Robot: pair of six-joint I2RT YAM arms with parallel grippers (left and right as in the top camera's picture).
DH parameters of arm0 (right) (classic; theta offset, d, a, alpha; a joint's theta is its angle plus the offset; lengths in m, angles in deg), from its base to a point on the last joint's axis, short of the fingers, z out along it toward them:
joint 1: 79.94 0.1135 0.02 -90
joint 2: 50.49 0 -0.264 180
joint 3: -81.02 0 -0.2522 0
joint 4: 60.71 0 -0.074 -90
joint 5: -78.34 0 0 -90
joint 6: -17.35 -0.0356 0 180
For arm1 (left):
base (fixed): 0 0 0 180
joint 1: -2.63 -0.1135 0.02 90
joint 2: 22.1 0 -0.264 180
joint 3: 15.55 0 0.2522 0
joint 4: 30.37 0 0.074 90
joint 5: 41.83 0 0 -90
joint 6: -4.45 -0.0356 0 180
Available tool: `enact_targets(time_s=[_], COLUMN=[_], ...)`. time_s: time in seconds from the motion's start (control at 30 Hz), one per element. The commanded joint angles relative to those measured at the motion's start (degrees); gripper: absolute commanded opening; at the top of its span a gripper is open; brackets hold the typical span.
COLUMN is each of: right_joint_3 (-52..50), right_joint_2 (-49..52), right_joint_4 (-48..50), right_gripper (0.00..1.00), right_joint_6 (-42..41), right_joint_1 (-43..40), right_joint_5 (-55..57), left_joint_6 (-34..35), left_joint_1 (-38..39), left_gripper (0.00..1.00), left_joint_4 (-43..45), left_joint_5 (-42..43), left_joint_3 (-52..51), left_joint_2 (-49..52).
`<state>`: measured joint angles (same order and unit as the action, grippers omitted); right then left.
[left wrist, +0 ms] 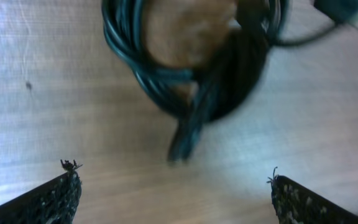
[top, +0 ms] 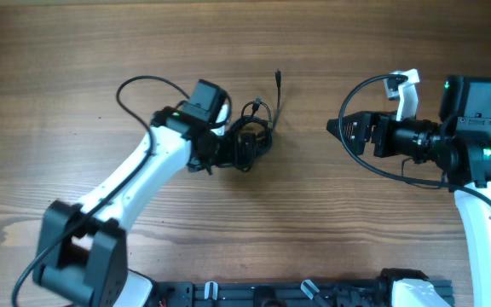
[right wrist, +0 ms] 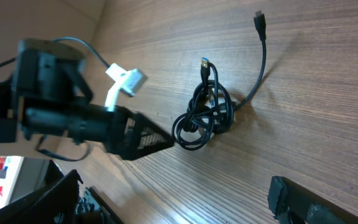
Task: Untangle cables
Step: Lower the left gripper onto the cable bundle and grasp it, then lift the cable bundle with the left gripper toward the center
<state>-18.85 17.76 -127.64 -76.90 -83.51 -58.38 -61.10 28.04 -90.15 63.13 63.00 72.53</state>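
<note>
The left end effector stands wide open and grips nothing. In its own wrist view the two fingertips sit at the bottom corners, far apart, with bare counter between them. The cables lie just ahead of the tips, not between them, and that picture is blurred. The right end effector is also wide open and empty. It hovers toward the right side of the counter, well apart from the cables, with its tips pointing at them.

The cables form a knotted black bundle near the middle of the counter. One strand runs off toward the far edge and ends in a plug.

From overhead, the left end effector and the bundle overlap, so contact cannot be judged there. The right wrist view shows them from the side. There, one left fingertip lies just beside the bundle's nearest loop, though whether it touches cannot be told. That view also shows a second plug, blue at its tip, rising from the bundle. Only the left wrist view shows a short loose end pointing back toward the gap between the fingertips.
</note>
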Motion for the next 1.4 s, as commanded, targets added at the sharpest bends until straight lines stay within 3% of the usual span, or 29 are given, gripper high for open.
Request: enact_targets(time_s=[0.0, 0.23, 1.0, 1.13, 1.17, 1.2, 1.27, 1.37], right_joint_3=[1.1, 1.1, 1.1, 1.1, 1.0, 1.0, 1.0, 1.0], right_joint_2=[0.2, 0.2, 0.2, 0.2, 0.2, 0.2, 0.2, 0.2], right_joint_4=[-0.1, -0.3, -0.5, -0.5, -0.5, -0.5, -0.9, -1.2], right_gripper=[1.00, 1.00, 1.00, 1.00, 1.00, 1.00, 1.00, 1.00], right_joint_6=[0.0, 0.0, -0.3, -0.2, -0.3, -0.2, -0.2, -0.3], right_joint_1=[-0.2, -0.2, -0.2, -0.2, -0.2, -0.2, -0.2, -0.2], right_joint_5=[-1.0, -0.9, 0.6, 0.6, 0.6, 0.6, 0.6, 0.8], left_joint_6=[3.5, 3.5, 1.5, 1.5, 1.4, 1.3, 1.3, 1.3], left_joint_1=[2.3, 4.9, 3.7, 3.7, 3.7, 3.7, 3.6, 3.6], left_gripper=[1.00, 1.00, 1.00, 0.99, 0.83, 0.60, 0.37, 0.27], left_joint_4=[5.1, 12.2, 12.0, 13.3, 13.6, 13.7, 13.7, 13.3], left_joint_5=[-6.5, -6.5, -6.4, -2.7, -2.7, -3.0, -3.3, -3.3], left_joint_3=[0.8, 0.8, 0.8, 0.8, 0.8, 0.8, 0.8, 0.8], left_joint_2=[4.6, 8.8, 4.5, 4.5, 4.5, 4.5, 4.5, 4.5])
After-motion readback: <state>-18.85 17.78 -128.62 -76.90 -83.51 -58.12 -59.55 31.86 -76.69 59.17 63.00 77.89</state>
